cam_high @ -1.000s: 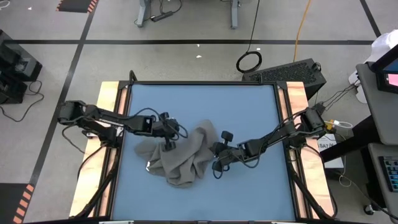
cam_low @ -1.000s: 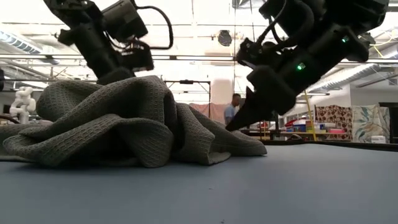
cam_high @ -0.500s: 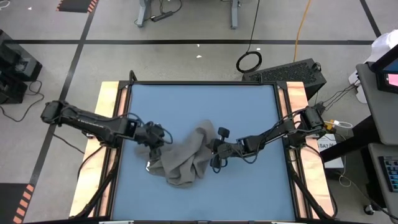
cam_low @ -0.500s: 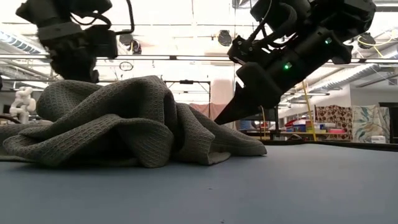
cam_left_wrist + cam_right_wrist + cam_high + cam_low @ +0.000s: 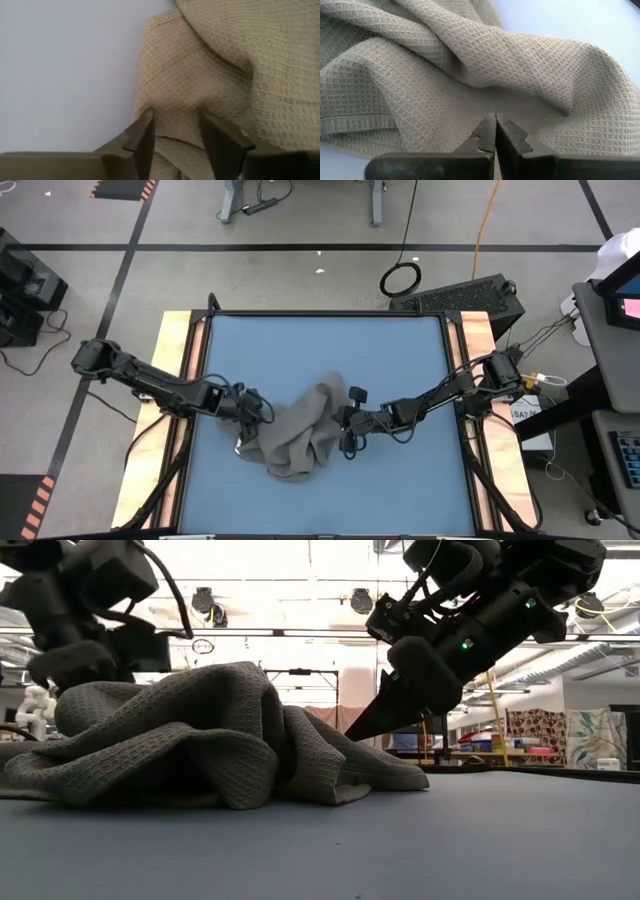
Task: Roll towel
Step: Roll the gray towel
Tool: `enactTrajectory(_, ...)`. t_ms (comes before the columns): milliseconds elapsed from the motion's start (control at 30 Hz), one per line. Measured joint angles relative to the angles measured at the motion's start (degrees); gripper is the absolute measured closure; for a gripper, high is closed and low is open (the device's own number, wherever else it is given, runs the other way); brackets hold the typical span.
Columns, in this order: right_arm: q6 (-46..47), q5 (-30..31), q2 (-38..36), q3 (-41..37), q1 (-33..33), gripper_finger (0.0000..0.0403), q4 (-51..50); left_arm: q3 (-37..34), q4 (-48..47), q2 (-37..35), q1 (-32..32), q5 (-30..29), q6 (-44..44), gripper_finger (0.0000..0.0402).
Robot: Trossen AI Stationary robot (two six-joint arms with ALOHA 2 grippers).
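The grey-brown waffle-weave cloth towel (image 5: 298, 432) is seen crumpled in a loose heap near the middle of the blue desk (image 5: 400, 360), somewhat toward its front edge. It is judged soft, light and limp, so folds will sag and shift when pulled; a flat hemmed edge or corner would give the surest hold. The left gripper (image 5: 176, 131) is held at the heap's left edge with jaws apart, cloth lying between them. The right gripper (image 5: 495, 131) is pressed against the heap's right side, jaws together and gripping nothing.
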Motion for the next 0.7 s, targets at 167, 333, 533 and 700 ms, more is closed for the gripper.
enactTrajectory(167,-0.02,0.00,0.00,0.00,0.00,0.0403,0.03,-0.93,0.72,1.48,0.12,-5.41,1.29,0.0376)
enactTrajectory(333,-0.23,-1.93,0.00,0.00,0.04,0.0403,0.01,-0.96,0.47,1.29,1.22,-9.00,3.87,0.0393)
enactTrajectory(533,0.07,-12.08,0.00,0.02,0.28,0.0396,-2.68,-0.46,-0.35,1.21,3.54,-10.25,6.74,0.0398)
enactTrajectory(700,2.02,-11.75,0.00,0.02,1.27,0.0356,-8.27,-0.44,-0.45,1.22,4.15,-6.79,6.92,0.0399)
